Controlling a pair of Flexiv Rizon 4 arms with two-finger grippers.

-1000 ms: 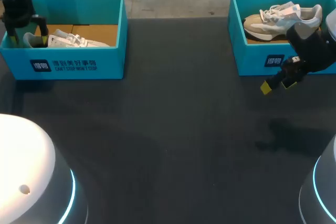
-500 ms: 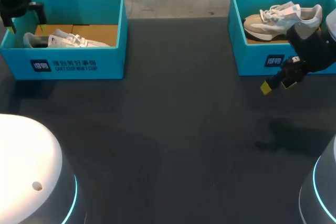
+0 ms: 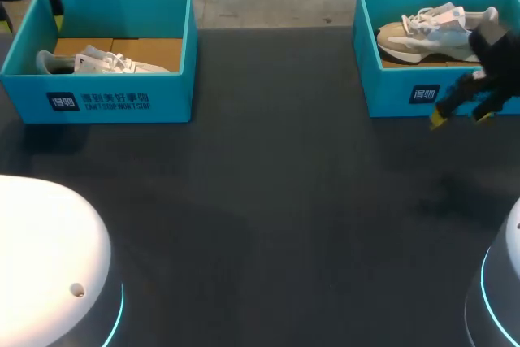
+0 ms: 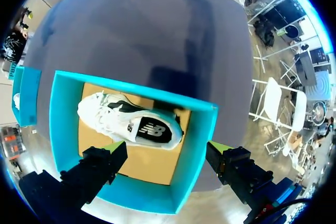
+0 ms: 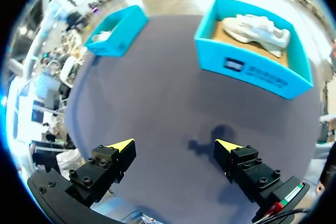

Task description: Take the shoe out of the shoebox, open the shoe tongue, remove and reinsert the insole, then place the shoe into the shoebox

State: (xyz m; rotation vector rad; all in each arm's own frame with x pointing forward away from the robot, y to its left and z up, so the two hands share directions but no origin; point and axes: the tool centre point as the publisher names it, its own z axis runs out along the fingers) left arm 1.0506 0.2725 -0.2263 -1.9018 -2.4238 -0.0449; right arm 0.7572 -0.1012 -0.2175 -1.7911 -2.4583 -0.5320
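The table carries a box at ten o'clock holding the white shoe and a second box at two o'clock holding a beige shoe, so neither shoe is out yet. The left fingers hang wide open and empty above the heel end of the ten o'clock box, rising away from it. The right fingers, equally spread and empty, hover over bare table at three o'clock, just in front of the second box. Only the left wrist view looks straight down into the white shoe's dark opening, whereas the head view alone shows both arms at once.
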